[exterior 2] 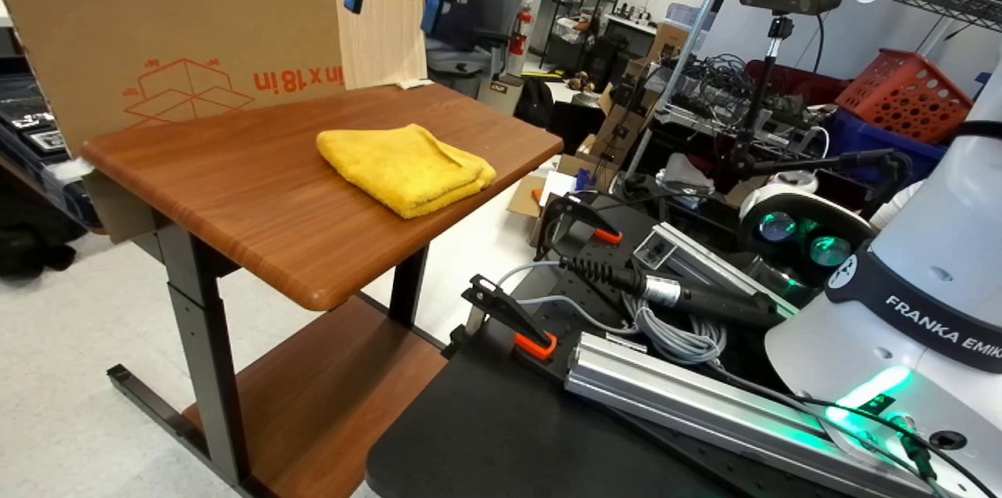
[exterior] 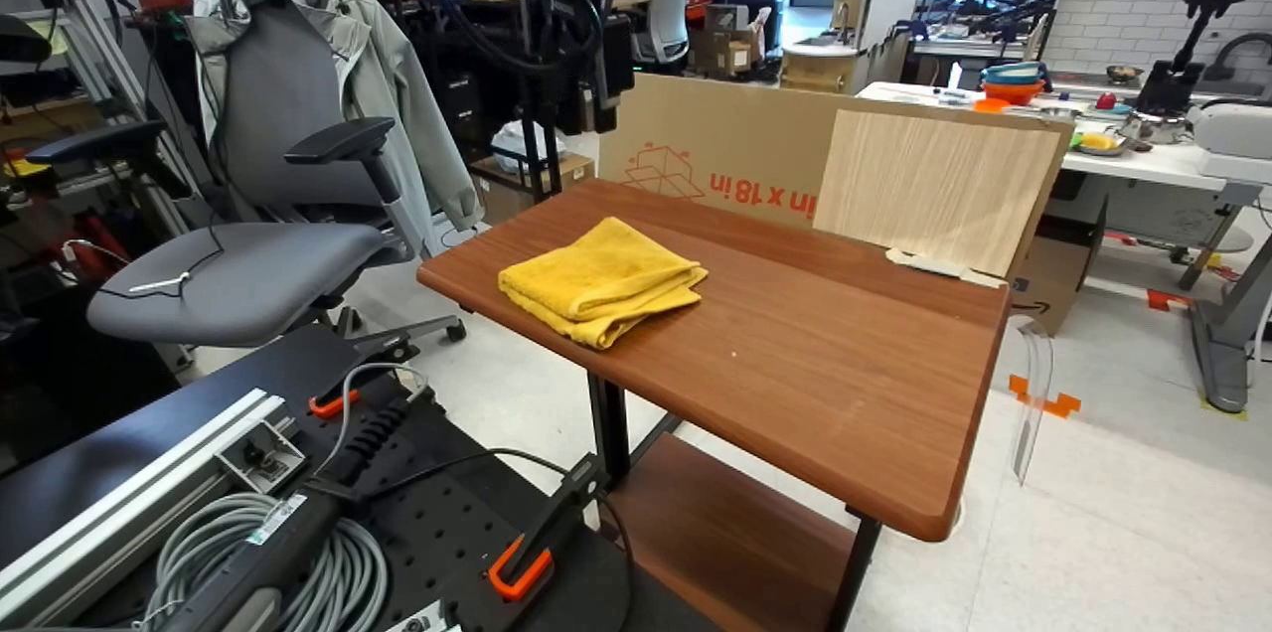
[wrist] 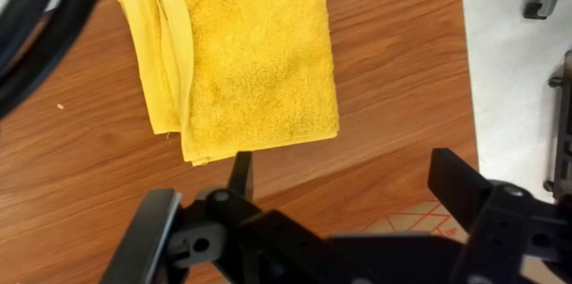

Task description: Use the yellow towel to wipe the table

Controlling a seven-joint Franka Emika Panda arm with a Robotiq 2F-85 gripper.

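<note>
Hovering, claw (wrist: 342, 161) spread wide; folded yellow towel (wrist: 254, 60) below, well apart, on brown table (exterior: 815, 354)

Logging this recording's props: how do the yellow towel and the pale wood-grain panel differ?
The yellow towel is vivid; the wood-grain panel is pale beige.
The towel lies on the table; the panel stands against the cardboard.
The towel is folded; the panel is one flat sheet.
Both look roughly rectangular.
</note>
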